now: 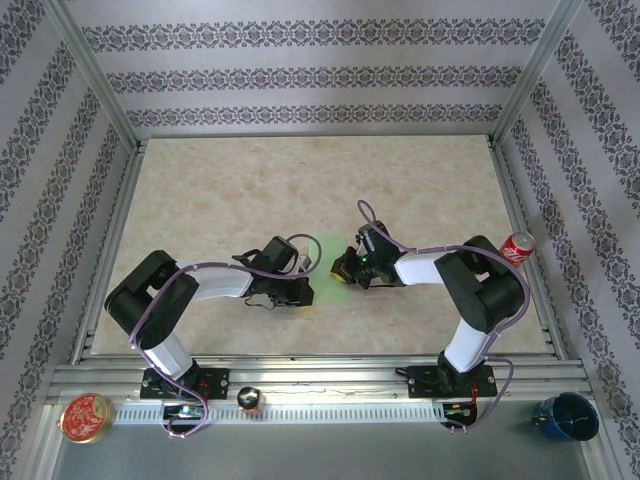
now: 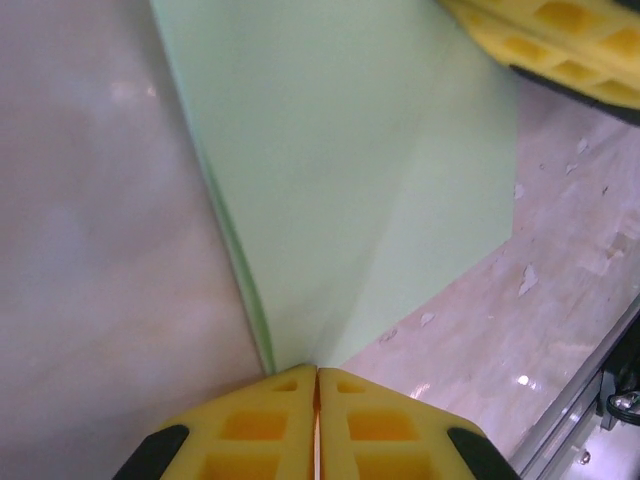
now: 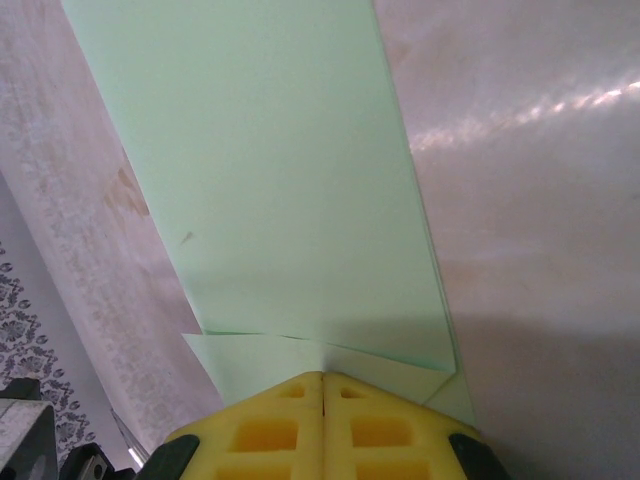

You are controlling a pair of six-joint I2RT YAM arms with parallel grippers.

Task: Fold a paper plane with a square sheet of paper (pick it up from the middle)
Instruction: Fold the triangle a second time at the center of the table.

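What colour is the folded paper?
The paper is plain pale green, clearest in the left wrist view.

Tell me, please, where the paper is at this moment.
In the top view the paper lies near the middle of the table, between the left gripper and the right gripper, which both have their tips at it.

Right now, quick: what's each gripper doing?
Left gripper: closed, tips at the green paper; grip unclear.
Right gripper: closed, tips at the paper's fold; grip unclear.
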